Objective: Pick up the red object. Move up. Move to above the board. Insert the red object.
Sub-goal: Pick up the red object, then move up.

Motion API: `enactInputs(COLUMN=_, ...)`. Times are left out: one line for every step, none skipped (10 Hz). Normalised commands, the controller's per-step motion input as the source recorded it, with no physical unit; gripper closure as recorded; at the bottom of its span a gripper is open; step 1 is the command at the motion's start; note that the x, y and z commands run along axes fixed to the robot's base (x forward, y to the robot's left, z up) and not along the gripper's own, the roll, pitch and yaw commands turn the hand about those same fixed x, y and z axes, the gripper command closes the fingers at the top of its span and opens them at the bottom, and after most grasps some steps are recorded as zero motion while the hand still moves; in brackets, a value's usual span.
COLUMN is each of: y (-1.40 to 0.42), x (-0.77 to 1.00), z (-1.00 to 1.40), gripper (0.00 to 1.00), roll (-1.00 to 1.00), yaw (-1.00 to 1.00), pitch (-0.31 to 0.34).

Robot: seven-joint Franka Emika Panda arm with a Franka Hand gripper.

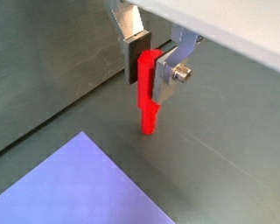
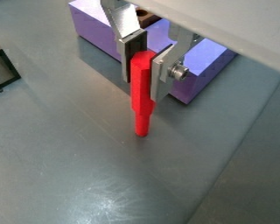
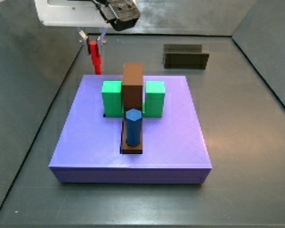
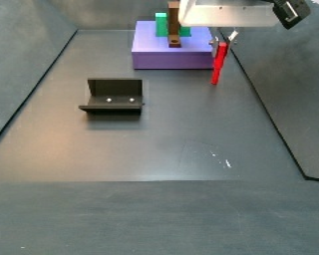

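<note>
Between the silver fingers of my gripper [image 2: 145, 54] I see the red object [image 2: 142, 92] clamped by its upper end, standing upright with most of its length below the dark pads. The jaws are closed on it from both sides in both wrist views, gripper [image 1: 150, 57] and red object [image 1: 147, 101] alike.

In a side view the red object [image 3: 95, 55] sits beyond the far left corner of the board [image 3: 169, 142], just off its edge rather than over it, with the gripper [image 3: 93, 37] above. The rod's lower tip touches the floor. On the board I see two green blocks [image 3: 113, 97] flanking a brown bar [image 3: 133, 85], and a blue peg [image 3: 133, 127] standing upright at the bar's near end. A small dark fixture [image 3: 185, 57] lies on the floor behind the board.

From the opposite side view, the red object [image 4: 218, 60] stands just beside the board [image 4: 169, 55], and the fixture [image 4: 113, 97] stands well apart on the grey floor [image 4: 162, 149].
</note>
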Motion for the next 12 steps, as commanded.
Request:
enactInputs(y=0.00, x=0.00, z=0.00, gripper=1.00, roll=0.00, yaw=0.00, pitch=0.000)
enactInputs(y=0.00, x=0.00, z=0.00, gripper=1.00, roll=0.00, yaw=0.00, pitch=0.000)
enactInputs(y=0.00, x=0.00, z=0.00, gripper=1.00, roll=0.00, yaw=0.00, pitch=0.000)
enactInputs(y=0.00, x=0.00, z=0.00, gripper=1.00, roll=0.00, yaw=0.00, pitch=0.000)
enactInputs(y=0.00, x=0.00, z=0.00, gripper=1.00, roll=0.00, yaw=0.00, pitch=0.000)
enactInputs(y=0.00, x=0.00, z=0.00, gripper=1.00, roll=0.00, yaw=0.00, pitch=0.000)
enactInputs(y=0.00, x=0.00, z=0.00, gripper=1.00, roll=0.00, yaw=0.00, pitch=0.000)
enactInputs(y=0.00, x=0.00, z=0.00, gripper=1.00, roll=0.00, yaw=0.00, pitch=0.000)
enactInputs(y=0.00, x=0.00, z=0.83, gripper=1.00, roll=0.00, yaw=0.00, pitch=0.000)
enactInputs(y=0.00, x=0.07, z=0.88, gripper=1.00, roll=0.00, yaw=0.01, pitch=-0.036)
enactInputs(y=0.00, x=0.00, z=0.72, gripper=1.00, roll=0.00, yaw=0.02, pitch=0.013)
enactInputs(y=-0.01, x=0.01, z=0.30, gripper=1.00, roll=-0.01, yaw=0.01, pitch=0.012)
